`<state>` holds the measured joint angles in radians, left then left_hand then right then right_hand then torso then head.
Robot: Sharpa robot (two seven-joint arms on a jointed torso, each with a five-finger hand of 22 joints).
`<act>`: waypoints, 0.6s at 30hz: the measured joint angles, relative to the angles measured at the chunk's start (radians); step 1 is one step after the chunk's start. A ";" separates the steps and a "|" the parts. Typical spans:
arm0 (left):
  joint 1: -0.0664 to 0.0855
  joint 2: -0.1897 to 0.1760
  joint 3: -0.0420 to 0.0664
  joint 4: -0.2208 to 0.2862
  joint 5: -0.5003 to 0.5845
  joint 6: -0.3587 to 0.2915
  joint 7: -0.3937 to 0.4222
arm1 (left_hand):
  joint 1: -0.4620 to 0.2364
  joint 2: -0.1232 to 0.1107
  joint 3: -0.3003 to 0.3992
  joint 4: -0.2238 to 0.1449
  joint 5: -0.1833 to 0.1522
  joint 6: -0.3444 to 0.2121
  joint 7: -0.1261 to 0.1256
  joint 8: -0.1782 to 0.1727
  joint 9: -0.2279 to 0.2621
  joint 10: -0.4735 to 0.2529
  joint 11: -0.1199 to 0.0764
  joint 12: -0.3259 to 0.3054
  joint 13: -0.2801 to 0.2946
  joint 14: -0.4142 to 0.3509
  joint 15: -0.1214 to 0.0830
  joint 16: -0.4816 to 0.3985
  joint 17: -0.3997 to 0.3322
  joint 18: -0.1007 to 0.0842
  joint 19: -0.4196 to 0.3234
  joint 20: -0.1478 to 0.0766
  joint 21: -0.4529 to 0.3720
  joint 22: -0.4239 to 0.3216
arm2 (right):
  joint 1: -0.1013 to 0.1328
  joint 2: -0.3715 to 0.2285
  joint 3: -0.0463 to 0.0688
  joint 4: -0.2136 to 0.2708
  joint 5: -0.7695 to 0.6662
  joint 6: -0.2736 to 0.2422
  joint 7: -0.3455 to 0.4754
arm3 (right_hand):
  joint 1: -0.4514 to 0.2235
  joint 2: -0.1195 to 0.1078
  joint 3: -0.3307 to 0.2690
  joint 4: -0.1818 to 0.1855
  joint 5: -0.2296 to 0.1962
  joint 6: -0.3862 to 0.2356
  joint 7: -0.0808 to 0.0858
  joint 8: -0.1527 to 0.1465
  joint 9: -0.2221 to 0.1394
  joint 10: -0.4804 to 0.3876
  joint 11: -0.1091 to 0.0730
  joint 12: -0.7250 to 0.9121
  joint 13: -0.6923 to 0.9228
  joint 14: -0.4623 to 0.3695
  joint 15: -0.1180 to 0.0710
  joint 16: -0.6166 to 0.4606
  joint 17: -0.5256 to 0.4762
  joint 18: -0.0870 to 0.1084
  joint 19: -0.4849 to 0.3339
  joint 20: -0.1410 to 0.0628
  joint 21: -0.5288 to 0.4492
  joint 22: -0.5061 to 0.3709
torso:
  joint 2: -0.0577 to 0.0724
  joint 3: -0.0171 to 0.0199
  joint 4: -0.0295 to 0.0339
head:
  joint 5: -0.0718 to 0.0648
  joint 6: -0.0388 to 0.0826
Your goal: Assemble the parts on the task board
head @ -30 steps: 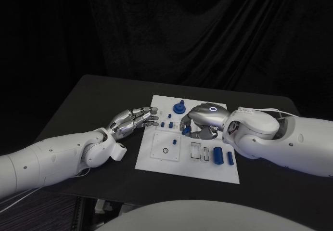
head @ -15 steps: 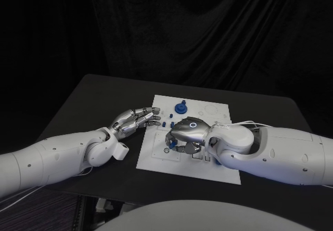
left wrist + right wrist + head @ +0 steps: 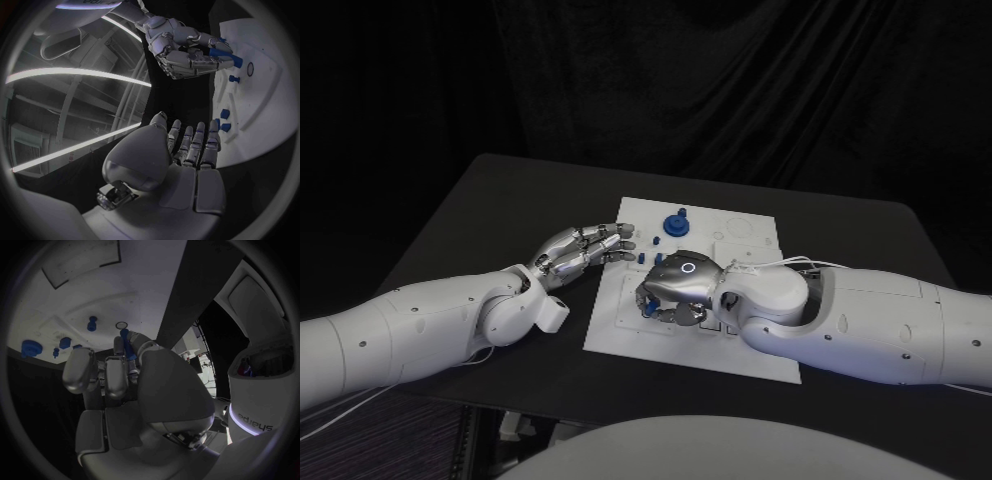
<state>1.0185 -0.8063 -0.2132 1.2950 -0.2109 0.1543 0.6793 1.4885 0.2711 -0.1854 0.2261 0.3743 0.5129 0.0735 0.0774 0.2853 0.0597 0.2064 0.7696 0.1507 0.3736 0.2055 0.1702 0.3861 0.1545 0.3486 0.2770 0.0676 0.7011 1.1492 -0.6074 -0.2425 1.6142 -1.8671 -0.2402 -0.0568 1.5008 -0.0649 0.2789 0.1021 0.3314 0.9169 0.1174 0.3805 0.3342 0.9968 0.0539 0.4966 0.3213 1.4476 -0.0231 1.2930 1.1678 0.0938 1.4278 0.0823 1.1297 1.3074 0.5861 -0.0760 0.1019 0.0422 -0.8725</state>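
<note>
Pegs were my concern at that moment. My right hand (image 3: 678, 288) hung over the middle of the task board (image 3: 625, 335), fingers curled round a slim blue peg (image 3: 125, 340) whose tip pointed at a small round socket (image 3: 122, 325) in the board. I judged it was held that way to go straight down into that socket. Seen from the left wrist, the same peg (image 3: 222, 53) sat pinched in the fingertips above the board. My left hand (image 3: 578, 250) hovered above the bench (image 3: 488, 215) just beside the board's left edge, fingers straight and close together, holding nothing. A blue knob (image 3: 675, 224) stood near the board's far edge, with small blue studs (image 3: 651, 258) between it and the right hand.
</note>
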 measured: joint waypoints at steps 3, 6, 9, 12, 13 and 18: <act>0.000 0.000 0.000 0.000 0.000 0.000 0.000 | 0.000 0.000 0.000 0.000 0.000 0.000 0.000 0.000 -0.001 0.000 0.000 0.000 0.000 0.000 0.000 0.000 0.000 0.000 0.000 0.000 0.000 0.000 | -0.005 0.007 0.000 -0.009 -0.004 0.004 0.000 | 0.000 0.000 0.002 -0.002 0.000 -0.002 0.001 0.000 0.000 0.000 0.000 0.000 -0.001 0.000 0.000 0.000 -0.001 0.000 0.000 0.000 0.000 0.000 | 0.000 0.0000 -0.0011 | 0.001 0.000; 0.000 0.001 0.000 0.000 0.000 0.000 0.000 | 0.000 0.000 0.000 0.000 0.000 0.000 0.000 0.000 -0.001 0.000 0.000 0.000 0.000 0.000 0.000 0.000 0.000 0.000 0.000 0.000 0.000 0.000 | -0.010 0.013 0.000 -0.020 -0.005 0.006 0.001 | 0.002 -0.002 0.003 -0.003 0.000 -0.003 0.000 0.000 0.000 0.000 0.000 -0.004 -0.001 0.000 0.000 0.000 -0.004 0.000 0.000 0.000 0.000 0.000 | 0.000 0.0000 -0.0016 | 0.001 0.000; 0.000 0.001 0.000 0.000 0.000 0.000 0.000 | 0.000 0.000 0.000 0.000 0.000 0.000 0.000 0.000 -0.001 0.000 0.000 0.000 0.000 0.000 0.000 0.000 0.000 0.000 0.000 0.000 0.000 0.000 | -0.013 0.019 0.000 -0.030 -0.006 0.009 0.002 | 0.004 -0.004 0.003 -0.003 0.000 -0.003 0.000 0.000 0.000 0.000 0.000 -0.004 -0.002 0.000 0.000 0.000 -0.005 0.000 0.000 0.000 0.000 0.000 | 0.000 0.0001 -0.0021 | 0.001 0.000; 0.000 0.002 0.000 0.000 0.000 0.000 0.000 | 0.000 0.000 0.000 0.000 0.000 0.000 0.000 0.000 -0.001 0.000 0.000 0.000 0.000 0.000 0.000 0.004 0.000 0.000 0.000 0.000 0.000 0.000 | -0.017 0.024 0.000 -0.039 -0.007 0.010 0.003 | 0.004 -0.004 0.003 -0.002 0.000 -0.003 0.000 0.000 0.000 0.000 0.000 -0.008 -0.002 0.000 0.000 0.000 -0.006 0.000 0.000 0.000 0.000 0.000 | 0.000 0.0001 -0.0022 | 0.001 0.000; 0.000 0.003 0.000 -0.001 0.000 0.000 0.000 | 0.000 0.000 0.000 0.000 0.000 0.000 0.000 0.000 -0.001 0.000 0.000 0.000 0.000 0.000 0.000 0.004 0.000 0.000 0.000 0.000 0.000 0.000 | -0.018 0.026 0.001 -0.042 -0.007 0.010 0.003 | 0.004 -0.004 0.006 0.000 0.000 -0.003 0.000 -0.002 0.000 0.000 0.000 -0.008 -0.003 0.000 0.000 0.000 -0.007 0.000 0.000 0.000 0.000 0.000 | 0.000 0.0003 -0.0022 | 0.001 0.000; 0.000 0.005 0.000 -0.002 0.000 0.000 0.000 | 0.000 0.000 0.000 0.000 -0.002 0.000 0.000 0.000 -0.001 0.000 0.000 0.000 0.000 0.000 0.000 0.004 0.000 0.000 0.000 0.000 0.000 0.000 | -0.022 0.035 0.004 -0.053 -0.008 0.007 0.006 | 0.003 -0.005 0.009 -0.003 0.000 -0.005 0.002 -0.012 0.010 0.000 0.000 -0.013 -0.004 0.000 0.000 -0.006 -0.015 0.000 0.000 0.000 -0.009 0.000 | 0.000 0.0003 -0.0022 | 0.000 0.000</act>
<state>1.0180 -0.8016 -0.2132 1.2928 -0.2109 0.1548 0.6793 1.4884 0.2711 -0.1855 0.2261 0.3723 0.5129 0.0735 0.0775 0.2842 0.0596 0.2063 0.7697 0.1507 0.3736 0.2055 0.1741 0.3861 0.1545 0.3487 0.2771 0.0676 0.7009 1.1274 -0.5726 -0.2388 1.5607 -1.8752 -0.2328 -0.0507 1.5037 -0.0702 0.2874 0.0993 0.3313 0.9114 0.1193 0.3687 0.3437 0.9968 0.0541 0.4831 0.3168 1.4476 -0.0232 1.2867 1.1531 0.0938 1.4278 0.0823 1.1209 1.3074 0.5860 -0.0757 0.0997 0.0417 -0.8725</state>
